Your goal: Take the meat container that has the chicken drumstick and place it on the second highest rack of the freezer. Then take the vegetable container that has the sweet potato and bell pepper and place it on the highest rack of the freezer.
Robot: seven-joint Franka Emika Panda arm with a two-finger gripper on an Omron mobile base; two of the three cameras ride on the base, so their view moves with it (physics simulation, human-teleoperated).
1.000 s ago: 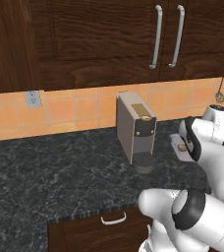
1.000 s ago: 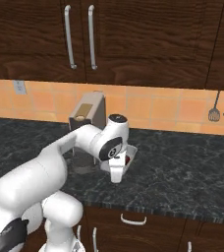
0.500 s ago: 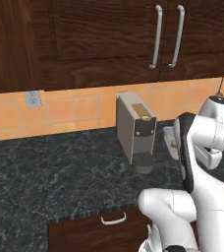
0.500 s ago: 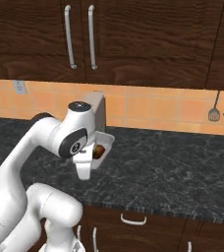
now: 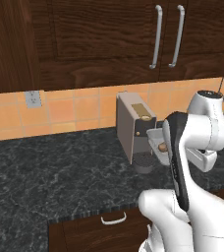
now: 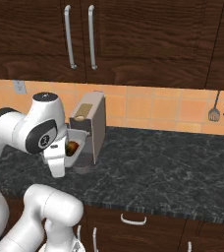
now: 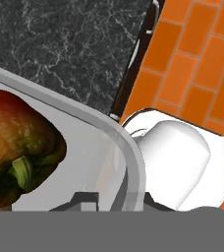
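A clear grey-rimmed vegetable container [image 6: 75, 143] hangs over the black counter, right in front of the coffee machine. My gripper [image 7: 111, 204] is shut on its rim [image 7: 128, 162]. Inside the container lies the bell pepper [image 7: 15, 147], red-orange with a green stem. In the left base view the container [image 5: 155, 140] peeks out from behind my forearm, with a tan-brown piece [image 5: 162, 146] in it that may be the sweet potato. The meat container, the chicken drumstick and the freezer are out of view.
A grey coffee machine [image 5: 133, 125] stands on the black marble counter [image 5: 60, 172] against the orange tiled wall. Dark wall cabinets with long handles [image 6: 79, 37] hang above. Utensils [image 6: 219, 106] hang at the right. Drawers [image 6: 133, 219] sit below the counter edge.
The arm has swung left along the counter with the container, from beside the coffee machine to directly in front of it. The grip has stayed shut.
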